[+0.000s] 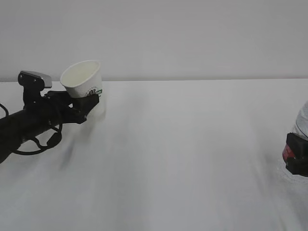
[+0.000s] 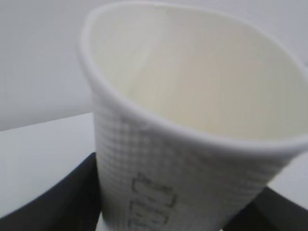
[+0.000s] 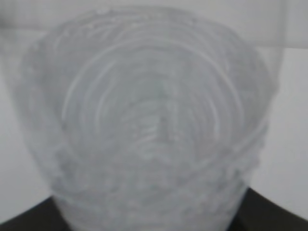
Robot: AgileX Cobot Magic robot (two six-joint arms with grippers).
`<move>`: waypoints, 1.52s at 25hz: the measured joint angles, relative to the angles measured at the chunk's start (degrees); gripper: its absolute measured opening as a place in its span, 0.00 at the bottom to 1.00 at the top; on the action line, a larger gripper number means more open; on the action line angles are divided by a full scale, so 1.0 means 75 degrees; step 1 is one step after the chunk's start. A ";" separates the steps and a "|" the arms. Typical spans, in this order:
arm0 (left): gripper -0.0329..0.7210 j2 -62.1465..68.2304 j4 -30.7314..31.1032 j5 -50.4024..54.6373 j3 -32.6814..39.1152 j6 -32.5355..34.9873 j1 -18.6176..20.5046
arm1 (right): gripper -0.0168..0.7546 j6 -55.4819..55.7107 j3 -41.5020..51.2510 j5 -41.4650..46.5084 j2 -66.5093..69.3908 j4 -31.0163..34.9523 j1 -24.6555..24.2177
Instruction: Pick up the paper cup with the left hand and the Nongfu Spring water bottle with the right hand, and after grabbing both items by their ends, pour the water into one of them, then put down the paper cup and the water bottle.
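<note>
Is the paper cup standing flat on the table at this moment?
No, the paper cup is tilted and lifted off the table, clamped in the left gripper.

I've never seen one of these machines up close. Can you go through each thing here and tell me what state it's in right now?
paper cup: held off the table, tilted, looks empty inside.
left hand: closed on the cup's lower part.
water bottle: at the right edge, mostly out of frame; water level not visible.
right hand: gripping the bottle at its label.
table: white, bare in the middle.
</note>
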 joint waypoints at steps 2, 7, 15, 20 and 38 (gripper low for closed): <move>0.70 -0.0072 0.0363 0.0000 0.0000 -0.0086 0.0000 | 0.51 0.0001 0.0000 0.0000 0.0000 0.0000 0.0000; 0.70 -0.0250 0.1053 0.0000 0.0000 -0.0525 0.0000 | 0.51 0.0001 0.0000 0.0000 0.0000 0.0000 0.0000; 0.69 -0.0337 0.2014 0.0000 0.0000 -0.1508 0.0000 | 0.51 0.0001 0.0000 0.0000 0.0000 0.0000 0.0000; 0.69 -0.0337 0.2417 0.0000 0.0000 -0.1656 -0.0080 | 0.51 0.0001 0.0000 0.0000 0.0000 0.0000 0.0000; 0.69 -0.0337 0.2742 0.0403 -0.0662 -0.1709 -0.2088 | 0.51 0.0001 0.0000 0.0000 0.0000 0.0012 0.0000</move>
